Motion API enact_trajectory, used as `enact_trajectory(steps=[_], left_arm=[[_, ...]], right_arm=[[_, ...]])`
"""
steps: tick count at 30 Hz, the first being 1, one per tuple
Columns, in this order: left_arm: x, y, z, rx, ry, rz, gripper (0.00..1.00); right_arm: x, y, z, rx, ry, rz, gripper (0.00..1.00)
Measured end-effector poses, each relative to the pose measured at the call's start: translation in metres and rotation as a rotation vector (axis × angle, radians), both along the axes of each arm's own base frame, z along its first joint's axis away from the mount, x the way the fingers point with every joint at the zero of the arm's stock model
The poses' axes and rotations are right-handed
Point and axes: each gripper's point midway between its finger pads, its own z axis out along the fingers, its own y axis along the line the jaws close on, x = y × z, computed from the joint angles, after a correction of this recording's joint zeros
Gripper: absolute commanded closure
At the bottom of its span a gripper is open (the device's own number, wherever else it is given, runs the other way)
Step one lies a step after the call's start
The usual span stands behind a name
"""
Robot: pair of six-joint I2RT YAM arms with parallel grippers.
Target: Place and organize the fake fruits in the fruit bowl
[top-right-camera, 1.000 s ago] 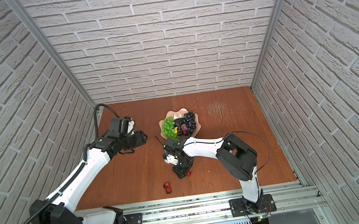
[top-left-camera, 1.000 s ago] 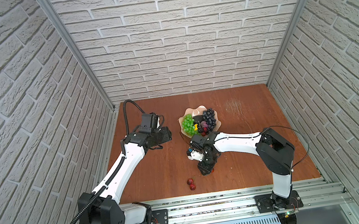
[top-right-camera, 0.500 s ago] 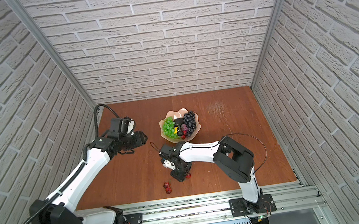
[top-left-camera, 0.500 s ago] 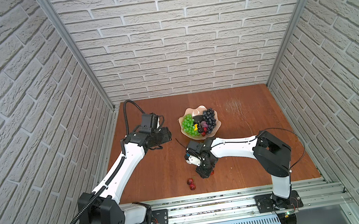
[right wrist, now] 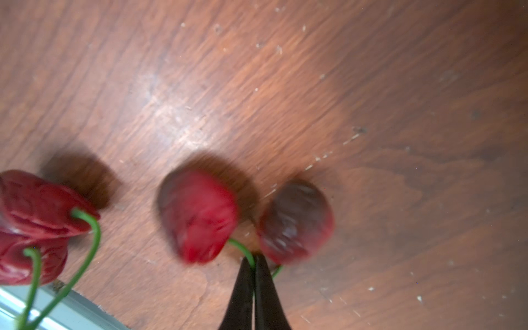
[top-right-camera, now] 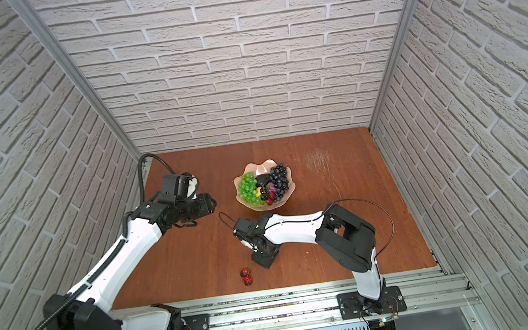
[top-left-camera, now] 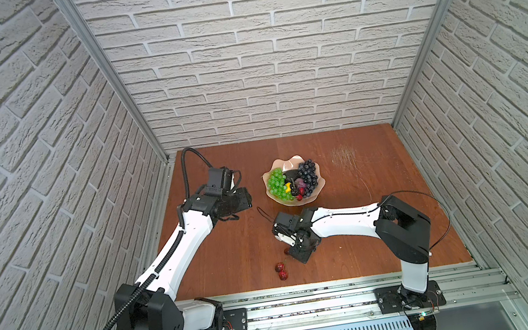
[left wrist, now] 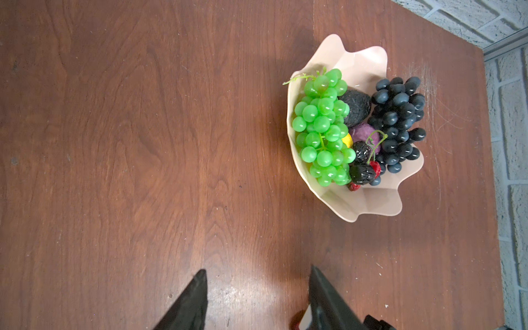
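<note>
Near the front edge of the tabletop [top-left-camera: 239, 247], the right claw [right wrist: 254, 260] was pinched shut on the green stems of a red cherry pair [right wrist: 200, 217]. The left claw [left wrist: 257, 274] hung part-open and empty beside the fruit bowl [top-left-camera: 287, 161]. A slow, straight lift should keep the thin stems from slipping.

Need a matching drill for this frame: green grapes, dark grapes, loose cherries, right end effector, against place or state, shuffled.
Column 1
1. green grapes
2. dark grapes
3. loose cherries
4. right end effector

Column 2
A. shut on a cherry stem
B. in the bowl, right side in both top views
C. on the table, near its front edge
D. in the bowl, left side in both top views

Pairs: 1-D, 2-B, 3-C, 4-A
</note>
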Motion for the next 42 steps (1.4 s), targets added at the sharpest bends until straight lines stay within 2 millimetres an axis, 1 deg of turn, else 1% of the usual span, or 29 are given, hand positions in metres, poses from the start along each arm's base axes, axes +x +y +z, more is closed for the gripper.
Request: enact_trajectory(steps=[4,6,14,19,21,23,25,29,32,34,37,39,42], left_arm=[[0.000,0.001,0.000,0.005,-0.002,0.004,0.43],[0.001,0.002,0.000,0.008,-0.003,0.007,0.43],[0.001,0.003,0.000,0.010,-0.004,0.012,0.43],[0.002,0.004,0.000,0.014,-0.006,0.014,0.43],[0.002,0.005,0.000,0.016,-0.007,0.018,0.43],[0.002,0.006,0.000,0.019,-0.007,0.022,0.43],[0.003,0.008,0.001,0.024,-0.007,0.028,0.43],[0.005,0.011,0.007,0.025,-0.018,0.038,0.43],[0.008,0.013,0.012,0.028,-0.030,0.045,0.43],[0.009,0.015,0.015,0.030,-0.040,0.051,0.42],[0.011,0.016,0.020,0.030,-0.051,0.054,0.43],[0.012,0.016,0.023,0.031,-0.056,0.053,0.43],[0.011,0.017,0.025,0.033,-0.062,0.050,0.43]], right_arm=[[0.000,-0.002,0.001,0.038,0.034,-0.032,0.95],[0.000,-0.004,0.005,0.066,0.057,-0.053,0.94],[0.017,-0.001,0.050,0.217,0.045,-0.115,0.94],[0.026,-0.004,0.067,0.283,0.066,-0.163,0.94],[0.036,-0.006,0.077,0.315,0.067,-0.193,0.94],[0.052,-0.008,0.092,0.357,0.056,-0.227,0.95],[0.074,-0.009,0.111,0.415,0.032,-0.260,0.94],[0.110,-0.015,0.147,0.521,-0.015,-0.311,0.95],[0.133,-0.024,0.163,0.577,-0.030,-0.352,0.94],[0.148,-0.027,0.164,0.601,-0.026,-0.378,0.95],[0.167,-0.035,0.152,0.601,-0.004,-0.418,0.94],[0.174,-0.039,0.141,0.591,0.016,-0.436,0.95],[0.176,-0.043,0.128,0.581,0.051,-0.452,0.94]])
